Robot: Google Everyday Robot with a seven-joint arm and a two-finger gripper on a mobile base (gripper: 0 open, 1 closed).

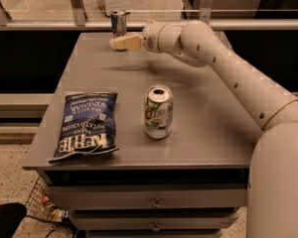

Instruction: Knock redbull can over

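Observation:
The redbull can [118,23] is slim, blue and silver, and stands upright at the table's far edge, left of centre. My gripper [120,42] reaches in from the right at the end of the white arm. Its cream fingertips sit just in front of the can and level with its lower part, very close to it. I cannot tell whether they touch it.
A white-and-green soda can [158,111] stands upright in the middle of the grey table [198,138]. A blue bag of Kettle potato chips [87,124] lies at the front left. A glass railing [49,4] runs behind the table. Drawers are below the front edge.

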